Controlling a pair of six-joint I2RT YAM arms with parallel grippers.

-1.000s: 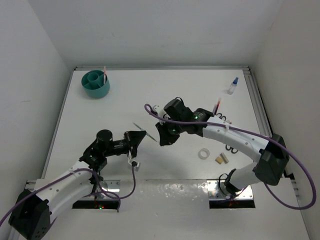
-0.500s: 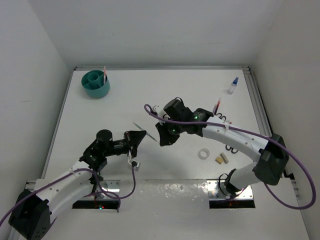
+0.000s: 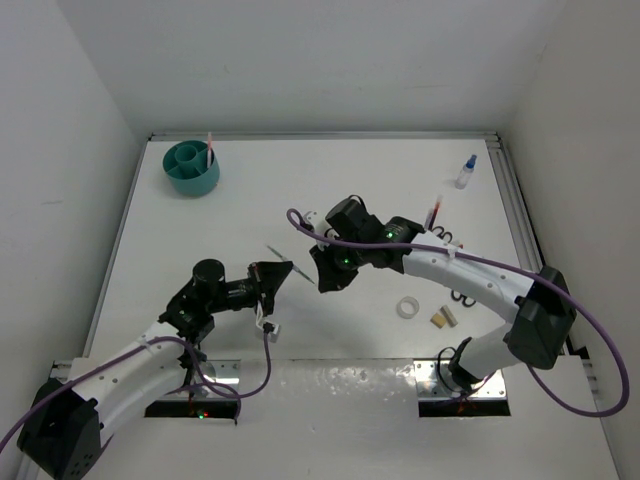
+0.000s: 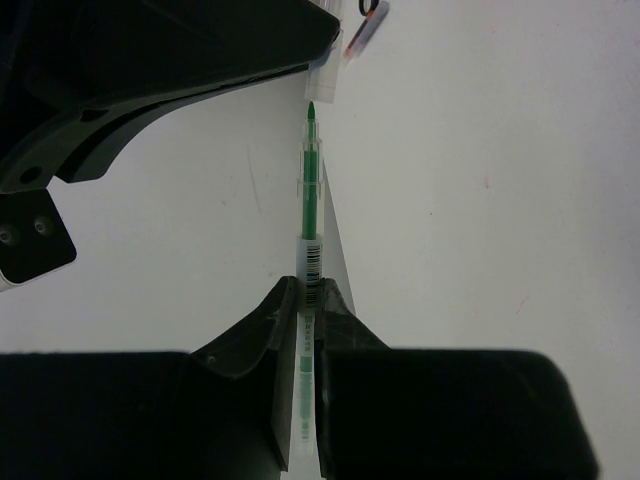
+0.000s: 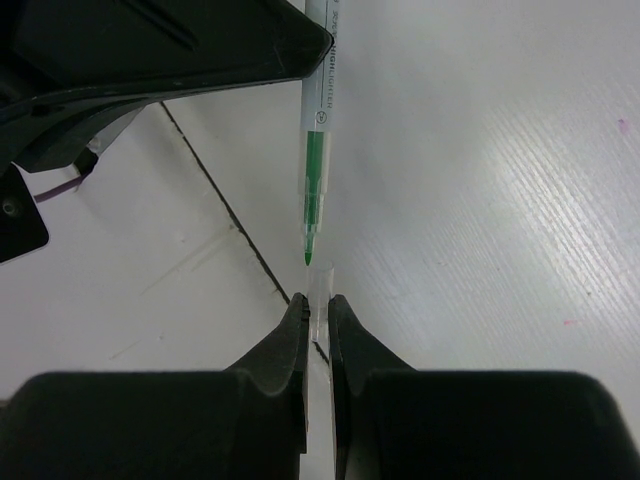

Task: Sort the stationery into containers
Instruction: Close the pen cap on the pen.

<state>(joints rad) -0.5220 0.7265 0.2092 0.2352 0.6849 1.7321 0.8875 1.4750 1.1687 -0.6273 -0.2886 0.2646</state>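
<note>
tape ring (image 3: 406, 308) nr eraser block (image 3: 443, 318)

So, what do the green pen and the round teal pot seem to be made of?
Green pen: likely plastic, a clear glossy barrel, since the green core shows through it and a printed barcode label wraps it. Teal pot: probably moulded plastic, smooth with an even colour and thin inner dividers; too small here to judge its sheen.

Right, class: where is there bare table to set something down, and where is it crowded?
Bare: the far strip between teal desk pot and blue-capped bottle; the left edge between pot and left arm. Crowded: right side, with red pen, scissors, tape ring, tan blocks; the centre, around the right arm.
</note>
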